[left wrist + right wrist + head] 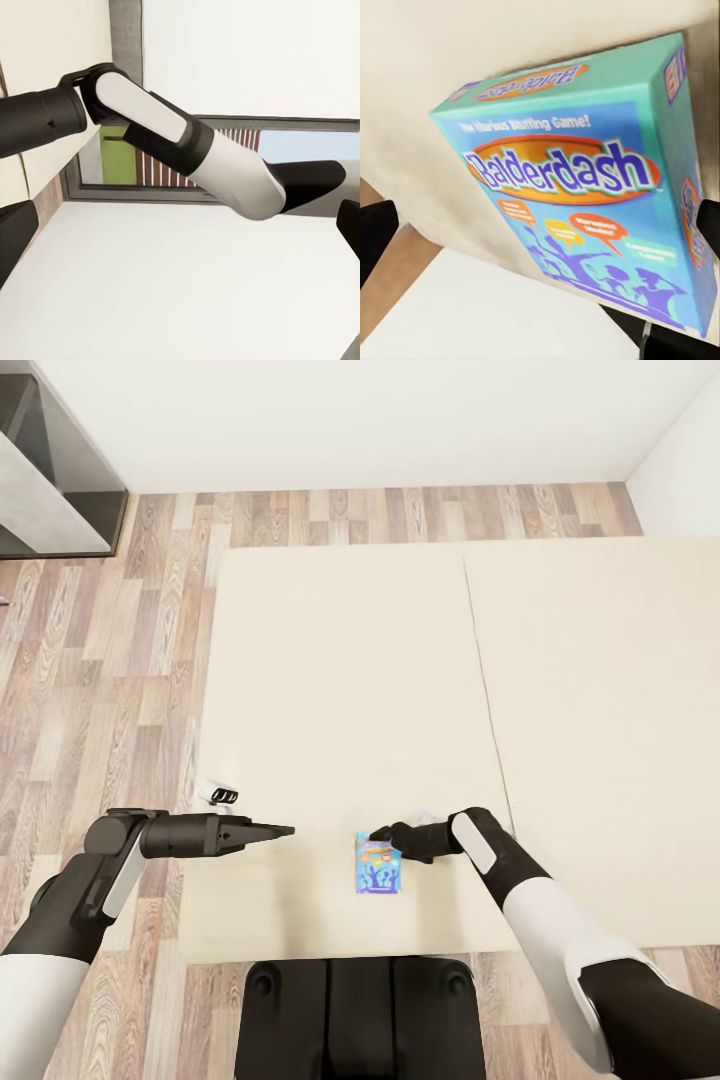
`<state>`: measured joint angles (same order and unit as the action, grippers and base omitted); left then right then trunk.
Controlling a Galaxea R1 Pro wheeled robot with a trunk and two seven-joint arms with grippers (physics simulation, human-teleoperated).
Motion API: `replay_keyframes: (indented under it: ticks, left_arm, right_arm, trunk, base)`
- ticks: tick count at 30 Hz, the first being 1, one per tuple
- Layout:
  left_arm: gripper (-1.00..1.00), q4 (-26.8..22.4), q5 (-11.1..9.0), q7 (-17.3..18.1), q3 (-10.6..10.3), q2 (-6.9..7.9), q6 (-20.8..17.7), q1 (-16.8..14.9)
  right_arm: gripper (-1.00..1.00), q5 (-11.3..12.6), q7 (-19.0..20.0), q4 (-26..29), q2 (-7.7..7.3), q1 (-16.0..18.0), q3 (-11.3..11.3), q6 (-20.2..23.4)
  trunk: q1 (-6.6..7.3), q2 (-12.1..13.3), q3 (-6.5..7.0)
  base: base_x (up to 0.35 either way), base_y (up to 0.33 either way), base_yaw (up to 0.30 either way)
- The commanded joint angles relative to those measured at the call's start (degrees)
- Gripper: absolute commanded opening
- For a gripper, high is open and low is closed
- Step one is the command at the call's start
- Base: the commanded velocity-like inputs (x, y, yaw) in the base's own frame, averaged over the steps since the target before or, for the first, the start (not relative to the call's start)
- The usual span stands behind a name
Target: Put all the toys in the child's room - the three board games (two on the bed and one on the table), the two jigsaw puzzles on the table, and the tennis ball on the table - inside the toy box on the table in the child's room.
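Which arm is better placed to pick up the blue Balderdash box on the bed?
Right. The right gripper sits at the Balderdash box, fingers either side of it in its wrist view. The left gripper points across the bed at the right arm.

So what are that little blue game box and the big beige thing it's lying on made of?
The blue game box looks like printed cardboard with a slight sheen: sharp folded edges and the "Balderdash" title printed on it. The bed looks like matte, plain fabric over a mattress, with a seam; being a render, that stays a guess.
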<state>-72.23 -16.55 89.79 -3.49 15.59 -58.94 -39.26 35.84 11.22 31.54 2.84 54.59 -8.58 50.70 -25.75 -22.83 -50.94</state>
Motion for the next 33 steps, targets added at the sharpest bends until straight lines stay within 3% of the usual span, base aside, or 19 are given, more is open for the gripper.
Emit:
replay_keyframes:
  ticks: [1, 33]
  left_arm:
    - [1.00, -0.01, -0.05, 0.21, -0.11, 0.06, -0.62, -0.03]
    - [1.00, 0.03, 0.02, 0.21, -0.11, 0.06, -0.64, -0.03]
  right_arm:
    - [1.00, -0.58, 0.48, 0.02, 0.13, 0.02, -0.03, 0.11]
    - [1.00, -0.77, 0.38, 0.09, 0.41, -0.01, -0.32, -0.18]
  trunk:
    - [-0.03, -0.09, -0.06]
    - [-0.03, -0.09, -0.06]
  base:
    - [0.000, 0.000, 0.000]
    - [0.000, 0.000, 0.000]
